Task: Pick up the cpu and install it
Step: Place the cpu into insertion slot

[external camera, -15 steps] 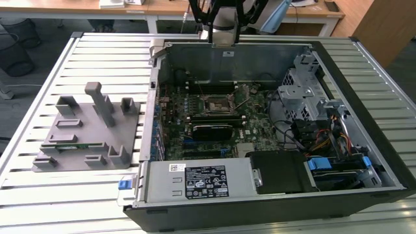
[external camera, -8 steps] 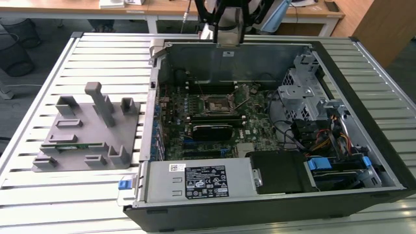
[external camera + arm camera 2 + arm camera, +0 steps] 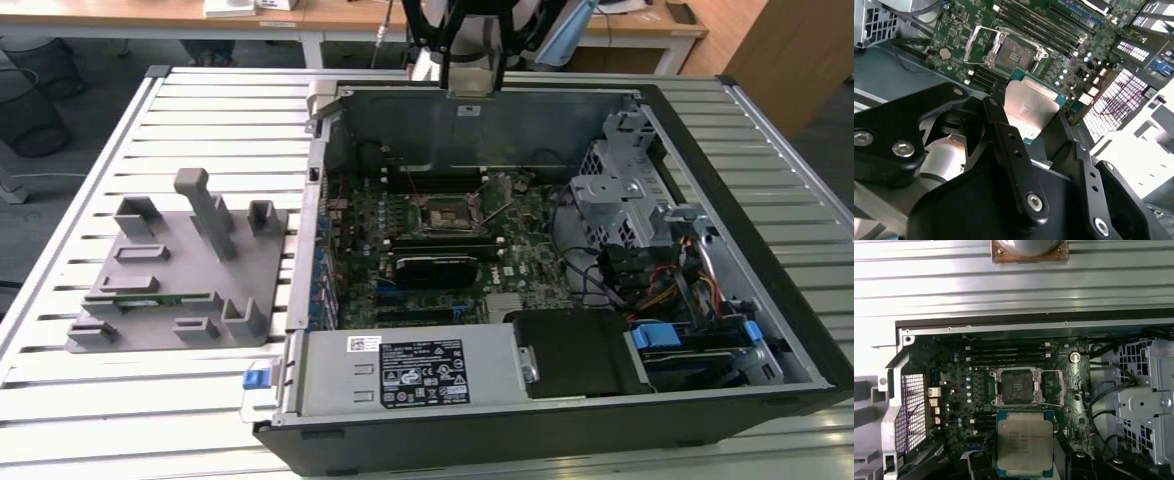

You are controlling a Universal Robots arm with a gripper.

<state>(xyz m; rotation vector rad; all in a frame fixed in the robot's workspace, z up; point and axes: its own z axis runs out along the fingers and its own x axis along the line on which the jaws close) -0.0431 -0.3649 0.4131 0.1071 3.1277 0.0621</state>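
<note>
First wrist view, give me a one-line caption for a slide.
Gripper holds the cpu clear of the motherboard, whose socket stands open and empty.

The gripper (image 3: 1030,117) is formed of matte black linkage plates (image 3: 899,125), joined by silver pivot screws (image 3: 1034,201). Small holes are set along each narrow black finger (image 3: 1004,135). A brushed silver housing (image 3: 946,157) is fitted behind the links.

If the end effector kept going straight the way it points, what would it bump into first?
Probably the motherboard, right beside the socket. The end effector is shut on the cpu, so the cpu would touch first. Depth is hard to judge.
</note>
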